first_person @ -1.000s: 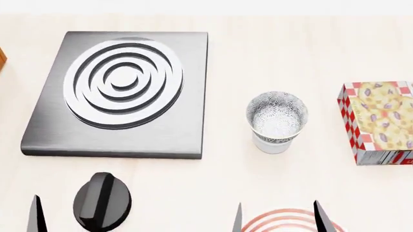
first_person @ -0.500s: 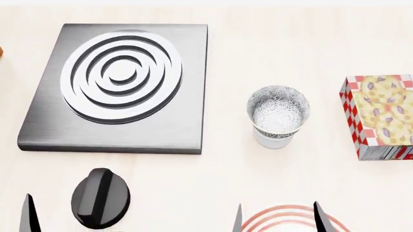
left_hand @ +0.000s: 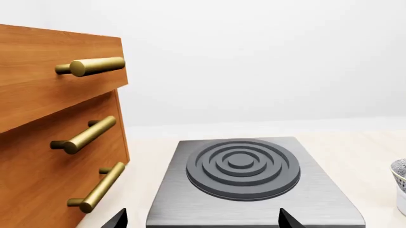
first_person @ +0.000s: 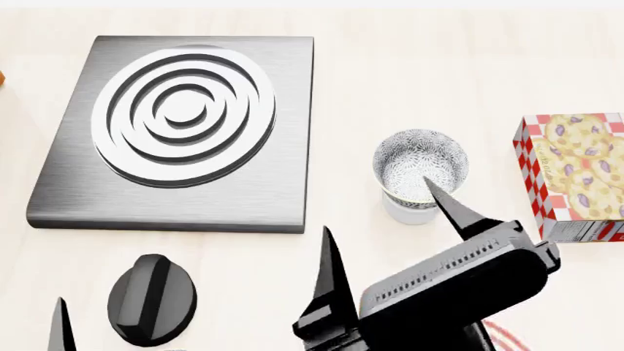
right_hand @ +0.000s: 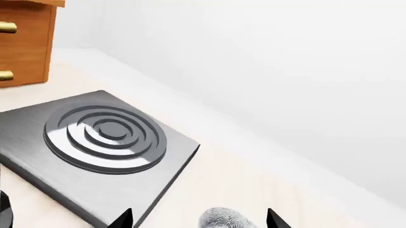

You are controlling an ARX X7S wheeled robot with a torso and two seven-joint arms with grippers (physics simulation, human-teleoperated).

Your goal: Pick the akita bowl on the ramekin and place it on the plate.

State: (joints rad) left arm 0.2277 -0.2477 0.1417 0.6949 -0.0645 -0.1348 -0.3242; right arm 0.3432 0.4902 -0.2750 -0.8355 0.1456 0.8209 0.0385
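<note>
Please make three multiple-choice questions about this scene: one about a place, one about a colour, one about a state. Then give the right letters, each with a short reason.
1. Where does the speckled bowl sit?
A. on the white cup
B. on the stove plate
C. on the box

2. What colour is the knob?
A. red
B. black
C. gold

3. How is the right gripper?
A. shut on the bowl
B. open, holding nothing
C. shut on the knob

Answers: 1 A, the cup shows just under the bowl. 2 B, it is glossy black. 3 B, its fingers stand wide apart and nothing lies between them.
</note>
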